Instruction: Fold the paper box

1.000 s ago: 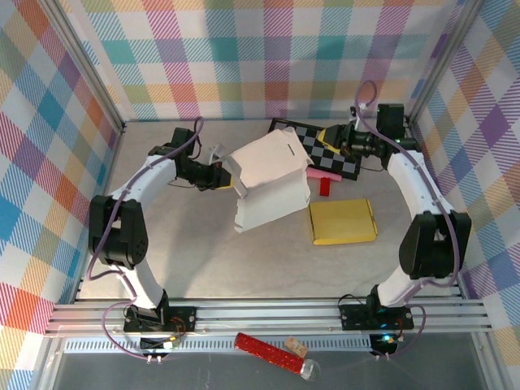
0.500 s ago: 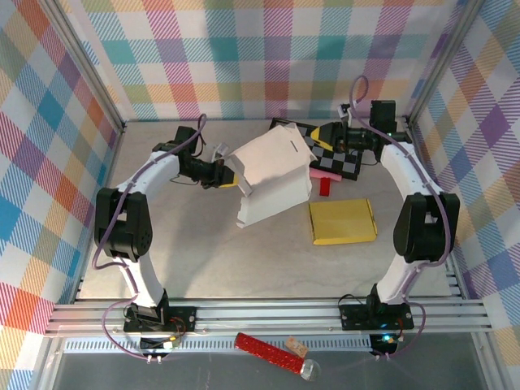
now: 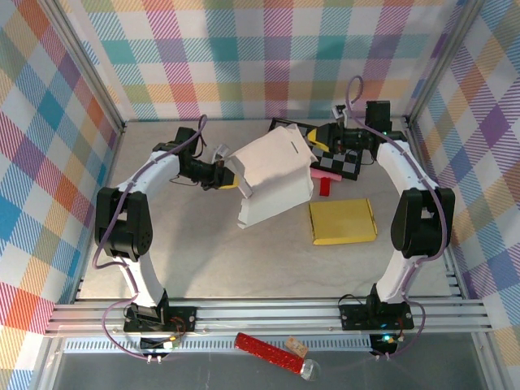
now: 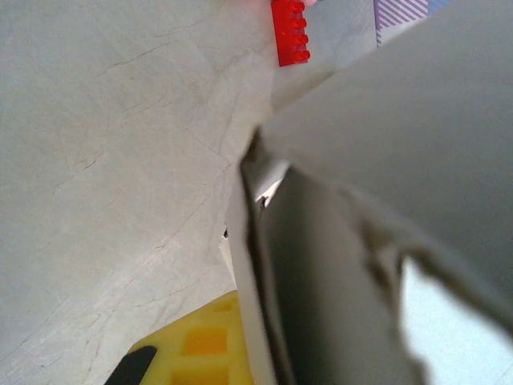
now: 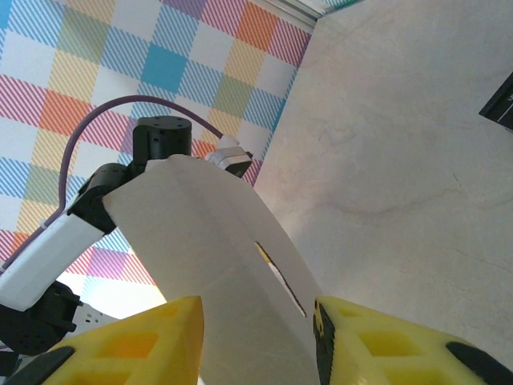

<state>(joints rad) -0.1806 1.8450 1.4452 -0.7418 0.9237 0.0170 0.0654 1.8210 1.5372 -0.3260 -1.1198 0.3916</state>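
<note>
A white paper box [image 3: 272, 175], half formed, is being held up tilted above the middle of the table [image 3: 203, 260], with one broad slotted panel rising toward the far side. The left gripper [image 3: 231, 175] is reaching in from the left and pinching the box's left edge, its jaws pressed together on the paper. In the left wrist view the shaded underside of a panel is running just past a yellow finger [image 4: 200, 350].

The right gripper [image 3: 319, 138] is hovering at the box's far right corner, above a black-and-white checkered board [image 3: 345, 165] lying at the far right of the table. Its jaws are standing apart. In the right wrist view the slotted panel is showing between the two yellow fingertips [image 5: 144, 345]; whether either is touching the paper cannot be told.

A pink strip [image 3: 329, 173] and a red toy brick [image 3: 325, 187] are lying just right of the box, by the board's near edge. A flat yellow carton [image 3: 343, 221] is resting on the table to the near right, apart from the white box. A red tube [image 3: 268, 351] is lying beyond the table's near rail.
</note>
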